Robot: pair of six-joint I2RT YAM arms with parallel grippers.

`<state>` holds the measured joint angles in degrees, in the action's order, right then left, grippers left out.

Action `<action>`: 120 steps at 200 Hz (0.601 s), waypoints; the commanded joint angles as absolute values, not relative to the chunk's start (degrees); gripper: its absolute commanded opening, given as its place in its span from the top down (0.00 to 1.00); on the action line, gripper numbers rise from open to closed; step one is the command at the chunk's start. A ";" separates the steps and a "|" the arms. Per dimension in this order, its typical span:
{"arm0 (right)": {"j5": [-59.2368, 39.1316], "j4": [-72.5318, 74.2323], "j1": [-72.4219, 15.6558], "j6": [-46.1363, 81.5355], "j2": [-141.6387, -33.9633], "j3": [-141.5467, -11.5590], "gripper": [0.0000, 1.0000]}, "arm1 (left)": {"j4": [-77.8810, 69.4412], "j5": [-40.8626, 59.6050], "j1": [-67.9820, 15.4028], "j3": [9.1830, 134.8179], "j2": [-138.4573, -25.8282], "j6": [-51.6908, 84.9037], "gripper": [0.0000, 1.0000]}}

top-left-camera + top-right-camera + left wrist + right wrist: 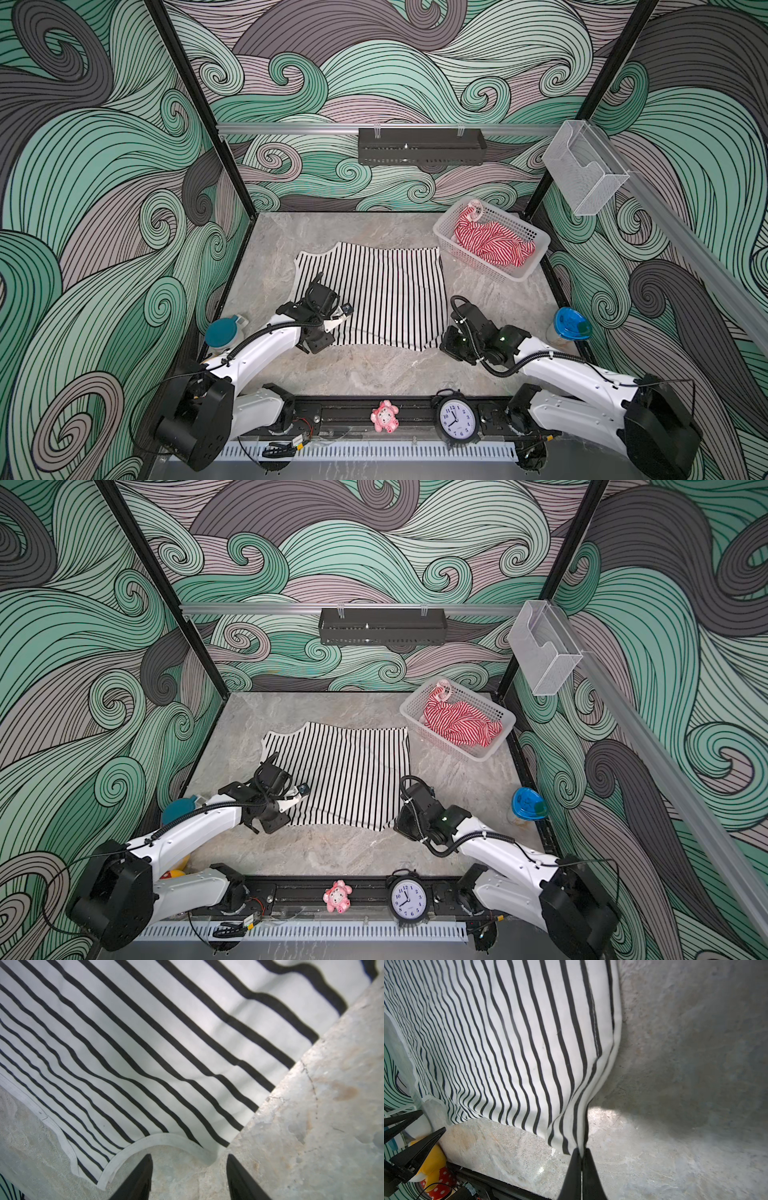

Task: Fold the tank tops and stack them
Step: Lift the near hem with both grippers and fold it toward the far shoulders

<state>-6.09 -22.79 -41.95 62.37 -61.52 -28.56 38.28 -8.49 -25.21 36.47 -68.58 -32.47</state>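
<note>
A: So, where is the black-and-white tank top (374,291) lying?
B: It is lying spread flat on the table (374,374), in the middle of both top views. The red-and-white tank top (492,245) is sitting crumpled in the white basket (538,255) at the upper right, so I am judging that the first fold is not yet made.
A: What is the right gripper (581,1152) doing?
B: Its fingers are pressing together on the garment's corner, the one at its lower right in the top views. The wrist view is showing the cloth tenting up into that pinch.
A: And the left gripper (189,1157)?
B: It is standing moderately spread, wide enough to take a hem, and holding nothing. Its tips are hanging just beside the pale trimmed curve at the garment's lower left. Whether they are touching the table I cannot tell.
A: How should the fold be going, then?
B: I am thinking the left one should be closing on that trimmed edge, catching both layers, before anything rises. Then both should be lifting level and carrying the near edge toward the far edge together, keeping the stripes lined up, or the soft knit will be sagging and skewing
</note>
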 commanded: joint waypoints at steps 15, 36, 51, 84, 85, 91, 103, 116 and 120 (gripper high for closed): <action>-4.94 -23.38 -41.33 62.32 -61.98 -29.79 1.00 | 39.24 -7.73 -25.59 35.18 -69.71 -34.89 0.42; -5.09 -23.37 -41.22 62.17 -62.40 -30.28 1.00 | 39.18 -7.05 -25.58 35.41 -70.87 -35.11 0.44; -4.94 -23.97 -41.13 62.10 -62.40 -30.64 1.00 | 39.63 -5.94 -25.58 35.42 -71.41 -35.95 0.45; -4.99 -24.02 -40.79 61.94 -62.22 -30.62 1.00 | 40.22 -4.53 -25.58 35.16 -72.23 -37.19 0.48; -5.00 -24.01 -40.79 61.91 -62.23 -30.65 1.00 | 40.24 -4.55 -25.62 35.11 -72.24 -37.23 0.48; -4.97 -24.01 -40.78 61.91 -62.22 -30.57 1.00 | 40.09 -4.27 -25.65 35.07 -72.38 -37.35 0.49; -5.02 -23.63 -40.70 61.94 -62.23 -30.36 1.00 | 40.08 -3.84 -25.62 35.15 -72.76 -37.49 0.53; -5.19 -23.56 -40.65 62.03 -62.32 -30.48 1.00 | 39.83 -3.52 -25.66 35.23 -73.41 -37.73 0.53; -5.19 -23.53 -40.69 62.05 -62.40 -30.40 1.00 | 39.86 -3.52 -25.66 35.32 -73.70 -37.71 0.54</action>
